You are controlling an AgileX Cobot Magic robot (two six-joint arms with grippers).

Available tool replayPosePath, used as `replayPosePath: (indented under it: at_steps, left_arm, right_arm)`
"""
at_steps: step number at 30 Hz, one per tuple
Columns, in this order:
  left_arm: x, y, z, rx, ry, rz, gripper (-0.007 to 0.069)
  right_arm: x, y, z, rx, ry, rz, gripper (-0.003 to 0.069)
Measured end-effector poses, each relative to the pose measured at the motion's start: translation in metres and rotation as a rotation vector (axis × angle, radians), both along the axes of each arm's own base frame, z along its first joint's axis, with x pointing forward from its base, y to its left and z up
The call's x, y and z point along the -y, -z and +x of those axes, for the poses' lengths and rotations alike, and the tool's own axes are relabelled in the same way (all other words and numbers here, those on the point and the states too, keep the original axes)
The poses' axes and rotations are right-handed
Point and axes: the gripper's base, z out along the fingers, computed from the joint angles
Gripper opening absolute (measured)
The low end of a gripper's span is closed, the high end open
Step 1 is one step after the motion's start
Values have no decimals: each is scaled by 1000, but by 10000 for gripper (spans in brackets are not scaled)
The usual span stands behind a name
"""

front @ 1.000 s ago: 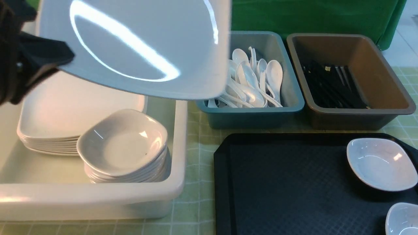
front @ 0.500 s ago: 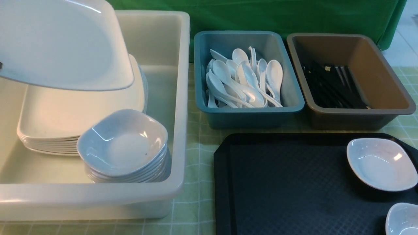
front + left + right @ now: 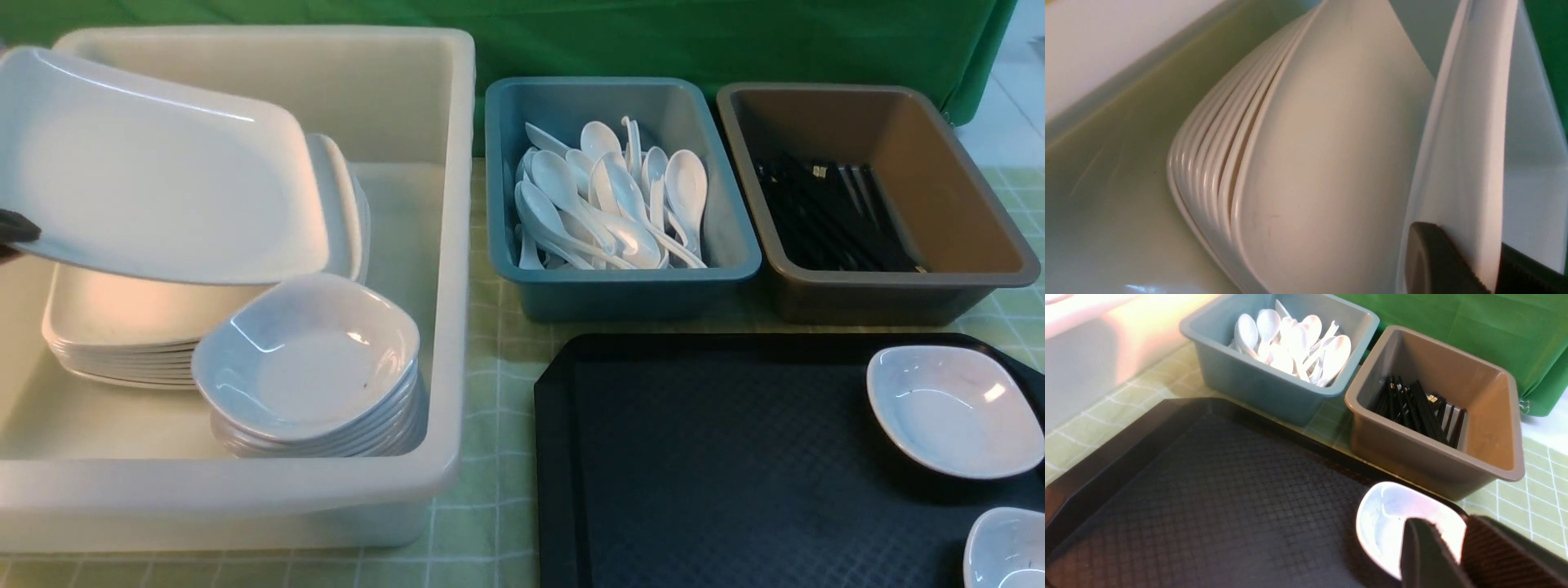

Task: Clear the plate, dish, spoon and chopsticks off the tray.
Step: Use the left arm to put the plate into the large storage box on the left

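Glossy white plate (image 3: 163, 180), diamond-textured plastic tray (image 3: 694, 457)

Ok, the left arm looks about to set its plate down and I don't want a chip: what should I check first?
1. Left claw gripping plate: ok.
2. Plate above plate stack in white tub: ok.
3. Plate level with plate stack: not ok, tilted.
4. Plate clear of dish stack: cannot tell.
5. Tray cleared: not ok, two dishes remain.
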Motion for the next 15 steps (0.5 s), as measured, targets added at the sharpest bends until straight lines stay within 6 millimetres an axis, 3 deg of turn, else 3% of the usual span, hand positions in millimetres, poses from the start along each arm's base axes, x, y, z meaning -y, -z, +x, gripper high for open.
replayPosePath:
  at_steps: [10, 15]
  left_arm:
    - [-3, 29, 13, -98, 27, -67, 11]
    - [-3, 34, 14, -119, 46, -70, 11]
  right_arm:
    - [0, 0, 0, 0, 0, 0, 147]
    - [0, 0, 0, 0, 0, 0, 152]
